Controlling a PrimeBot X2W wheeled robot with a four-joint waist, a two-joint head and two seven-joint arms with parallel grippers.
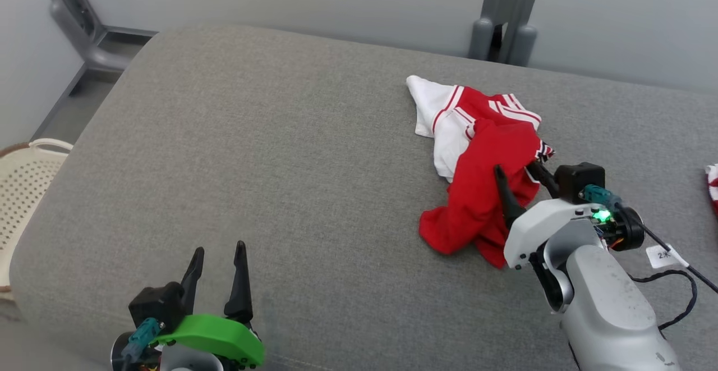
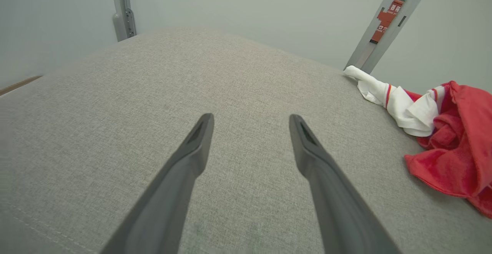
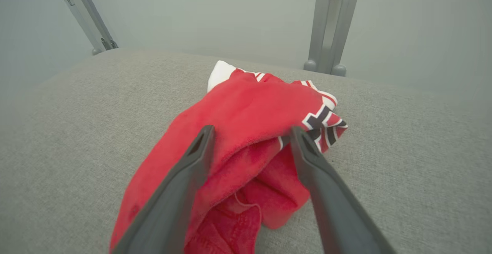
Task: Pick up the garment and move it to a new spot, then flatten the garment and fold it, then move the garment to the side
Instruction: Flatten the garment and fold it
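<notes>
A crumpled red and white garment (image 1: 477,163) lies in a heap on the right half of a grey cushioned surface (image 1: 280,163). My right gripper (image 1: 515,168) stands open just over the heap's near right side, one finger on each side of a red fold (image 3: 250,146). Whether the fingers touch the cloth I cannot tell. My left gripper (image 1: 219,250) is open near the front left edge, over bare fabric (image 2: 250,150), far from the garment (image 2: 442,131), with nothing between its fingers.
A pale perforated basket (image 1: 22,191) stands off the surface's left edge. Grey metal posts (image 1: 505,17) rise behind the surface by the wall. Another bit of red and white cloth (image 1: 712,186) shows at the right edge. A black cable (image 1: 673,281) trails by my right forearm.
</notes>
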